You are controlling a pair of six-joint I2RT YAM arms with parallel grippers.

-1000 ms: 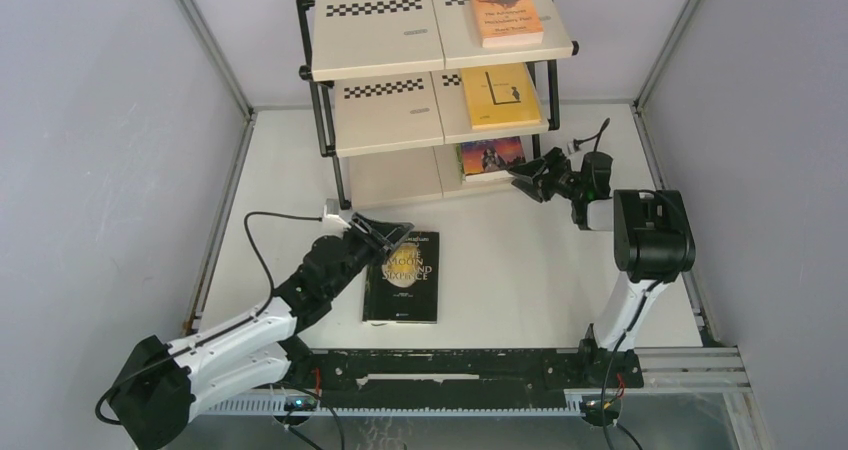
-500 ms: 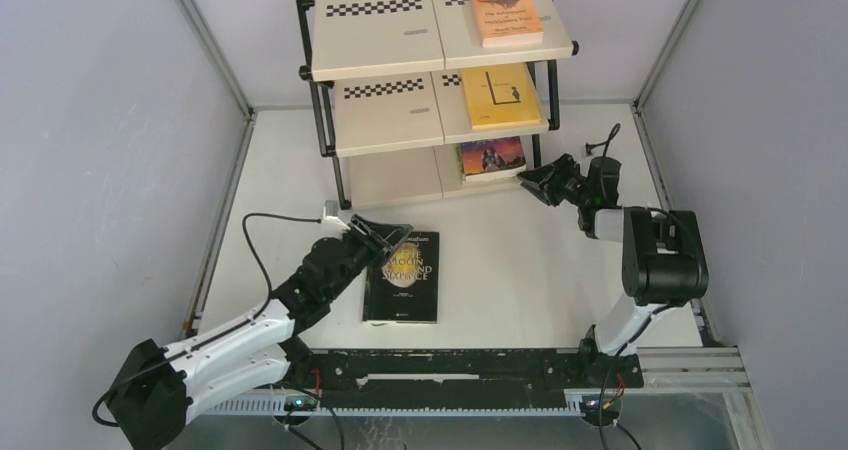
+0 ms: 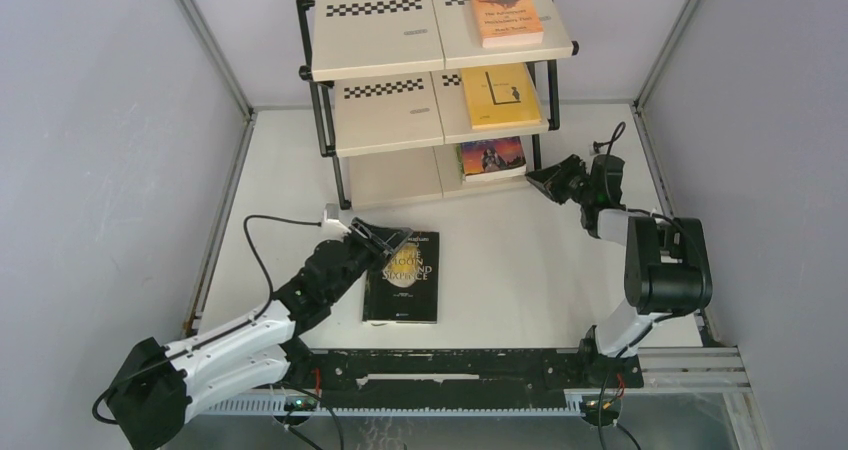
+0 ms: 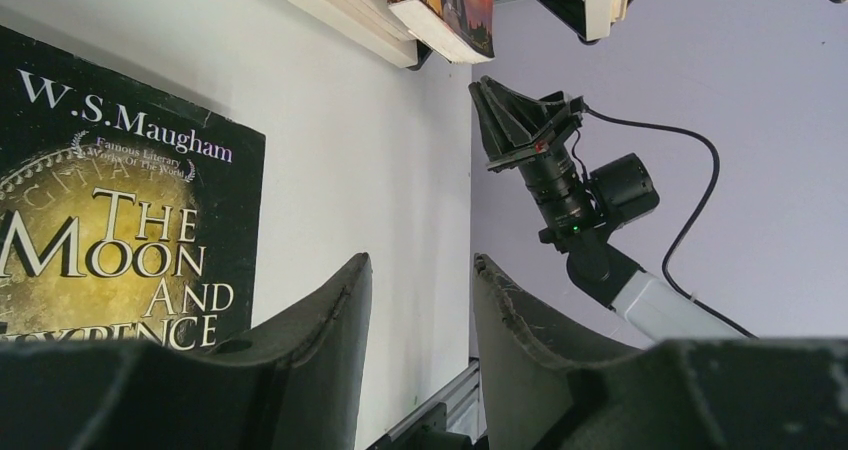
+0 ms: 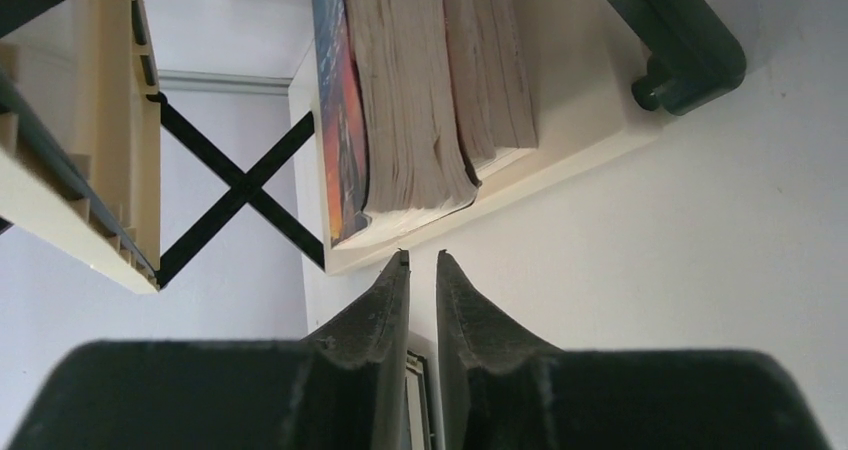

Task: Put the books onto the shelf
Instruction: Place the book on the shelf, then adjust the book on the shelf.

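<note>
— How did the black book (image 3: pixel 402 276) lie?
— Flat on the table (image 3: pixel 520 270), cover up. Its long axis ran from the near edge toward the shelf (image 3: pixel 380 30), with the top of the title at the shelf end. The cover was black with a gold moon and white lettering: "The Moon and Sixpence", W. S. Maugham.
— And the left gripper (image 3: pixel 395 238)?
— Over the book's far left corner, fingers apart, nothing between them. No finger touched the cover.
— The other books?
— The orange book (image 3: pixel 505 12) lay flat on the right half of the top tier, and the yellow book (image 3: pixel 499 96) below it on the middle tier. A stack (image 3: pixel 491 157) sat on the bottom tier, a picture cover uppermost.
— The right gripper (image 5: pixel 421 258)?
— Just off the stack's right front, pointing at it. The fingers were nearly together, a mere slit, gripping nothing.
— Anything hidden?
— The middle board covered only the back of the stack. The wrist view showed at least two blocks of pages.
</note>
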